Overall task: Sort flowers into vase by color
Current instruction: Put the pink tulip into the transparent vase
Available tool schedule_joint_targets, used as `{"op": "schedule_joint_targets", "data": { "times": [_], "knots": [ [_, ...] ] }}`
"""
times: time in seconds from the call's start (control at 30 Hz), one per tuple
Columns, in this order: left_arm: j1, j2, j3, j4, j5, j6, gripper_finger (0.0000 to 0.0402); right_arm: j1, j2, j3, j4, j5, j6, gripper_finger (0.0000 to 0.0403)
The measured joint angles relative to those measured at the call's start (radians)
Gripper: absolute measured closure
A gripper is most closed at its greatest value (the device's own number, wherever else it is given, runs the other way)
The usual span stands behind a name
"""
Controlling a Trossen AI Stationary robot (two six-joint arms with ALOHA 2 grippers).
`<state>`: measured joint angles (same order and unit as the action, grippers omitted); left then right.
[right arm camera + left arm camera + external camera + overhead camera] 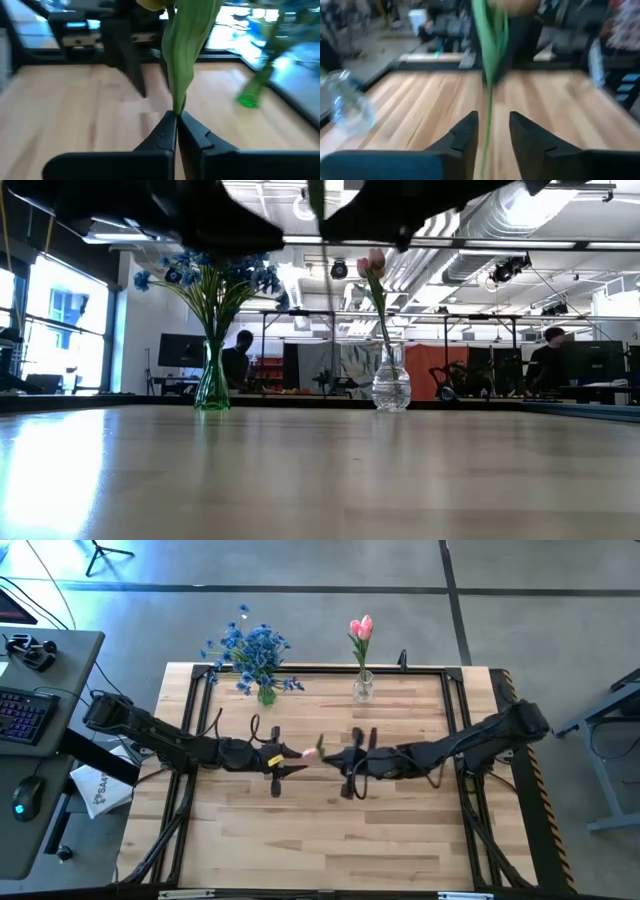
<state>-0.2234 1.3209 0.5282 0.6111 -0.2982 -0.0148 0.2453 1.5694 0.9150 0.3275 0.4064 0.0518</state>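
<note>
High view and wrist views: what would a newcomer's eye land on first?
The two dark grippers meeting at mid-table over one pink tulip-like flower: the right gripper is shut on its green stem, while the left gripper is open around it. Behind, at the far edge, stand a green vase of blue flowers and a clear vase with pink tulips.

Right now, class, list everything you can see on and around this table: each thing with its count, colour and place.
Green vase: one, far edge of the table, left, holding blue flowers.
Clear vase: one, far edge, centre, holding a pink tulip.
Pink flower: one, green stem, held mid-table between both grippers.
Table: one, light wood, black frame.
Keyboard: one, dark, side desk on the left.
Mouse: one, dark, same desk.
People: two, in the room behind.
Left gripper: fingers open around the stem.
Right gripper: fingers shut on the stem.
</note>
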Motion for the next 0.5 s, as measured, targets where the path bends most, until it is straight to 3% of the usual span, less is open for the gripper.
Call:
{"op": "schedule_joint_targets", "data": {
  "times": [0.13,0.3,0.5],
  "knots": [
    [0.0,-0.03,0.0,-0.146,-0.062,-0.035,0.0277,0.018,-0.12,-0.024,-0.111,0.127,-0.005,0.0402],
    [0.0,-0.032,0.0,-0.246,-0.099,-0.087,0.0269,-0.029,-0.282,-0.121,-0.164,0.238,0.0,0.0402],
    [0.0,-0.016,0.0,-0.26,-0.099,-0.089,0.027,-0.242,-0.452,-0.244,-0.074,0.201,-0.007,0.0402]
  ]
}}
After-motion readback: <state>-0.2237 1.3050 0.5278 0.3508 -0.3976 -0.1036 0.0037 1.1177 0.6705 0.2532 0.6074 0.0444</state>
